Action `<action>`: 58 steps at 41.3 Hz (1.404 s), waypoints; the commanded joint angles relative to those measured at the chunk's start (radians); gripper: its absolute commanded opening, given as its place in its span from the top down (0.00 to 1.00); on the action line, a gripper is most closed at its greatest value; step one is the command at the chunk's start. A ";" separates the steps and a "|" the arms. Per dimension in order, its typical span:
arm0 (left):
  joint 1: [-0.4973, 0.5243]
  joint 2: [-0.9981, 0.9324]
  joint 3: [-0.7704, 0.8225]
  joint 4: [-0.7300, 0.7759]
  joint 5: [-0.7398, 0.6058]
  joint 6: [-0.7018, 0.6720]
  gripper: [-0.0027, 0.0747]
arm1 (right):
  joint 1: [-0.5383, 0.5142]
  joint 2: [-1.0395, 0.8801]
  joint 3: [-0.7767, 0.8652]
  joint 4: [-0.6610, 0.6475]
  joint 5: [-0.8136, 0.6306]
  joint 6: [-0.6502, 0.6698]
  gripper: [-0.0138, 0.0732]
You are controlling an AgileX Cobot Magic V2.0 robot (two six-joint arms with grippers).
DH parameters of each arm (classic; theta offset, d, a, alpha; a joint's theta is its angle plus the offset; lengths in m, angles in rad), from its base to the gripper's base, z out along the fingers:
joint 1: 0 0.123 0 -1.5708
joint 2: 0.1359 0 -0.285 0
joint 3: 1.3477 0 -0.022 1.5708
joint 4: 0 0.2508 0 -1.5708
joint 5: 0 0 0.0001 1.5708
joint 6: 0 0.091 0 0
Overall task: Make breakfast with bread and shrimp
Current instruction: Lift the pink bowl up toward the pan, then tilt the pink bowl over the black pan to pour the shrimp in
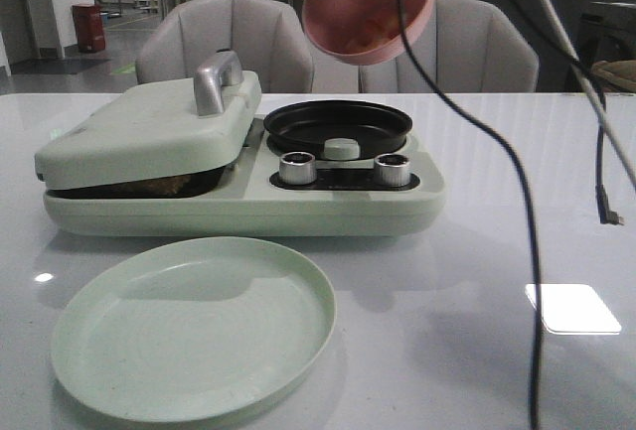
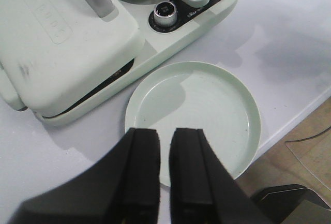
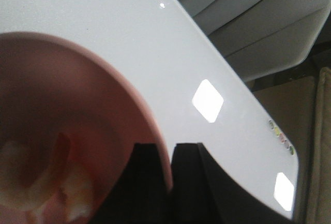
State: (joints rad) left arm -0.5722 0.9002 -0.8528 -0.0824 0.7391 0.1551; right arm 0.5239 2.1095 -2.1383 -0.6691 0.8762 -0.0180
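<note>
Nearest on the worktop, the plate lies bare. Above it the left tool hovers, fingers almost together, holding nothing. Behind stands the cooker, lid down over something brown, likely the bread, though too little shows to be sure. Its black pan is bare. Above the pan the right tool, clamped on the rim, holds the pink bowl tilted with the shrimp inside. The step in hand looks like tipping shrimp into the pan; next calls for more tilt.
</note>
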 commanded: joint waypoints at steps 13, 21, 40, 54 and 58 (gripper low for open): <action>0.001 -0.006 -0.026 -0.010 -0.061 -0.011 0.75 | 0.144 0.061 -0.127 -0.569 0.077 0.089 0.82; 0.001 -0.006 -0.026 -0.010 -0.061 -0.011 0.75 | 0.185 0.070 -0.127 -0.726 0.144 0.089 0.82; 0.001 -0.006 -0.026 -0.010 -0.055 -0.011 0.75 | 0.196 0.070 -0.127 -0.932 0.193 0.089 0.82; 0.001 -0.006 -0.026 -0.010 -0.055 -0.011 0.75 | 0.196 0.070 -0.127 -1.011 0.167 0.089 0.82; 0.001 -0.006 -0.026 -0.010 -0.055 -0.011 0.75 | 0.196 0.070 -0.127 -1.020 0.162 0.089 0.82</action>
State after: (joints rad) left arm -0.5722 0.9002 -0.8528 -0.0824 0.7448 0.1551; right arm 0.7211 2.2532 -2.2286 -1.5629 1.0509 0.0705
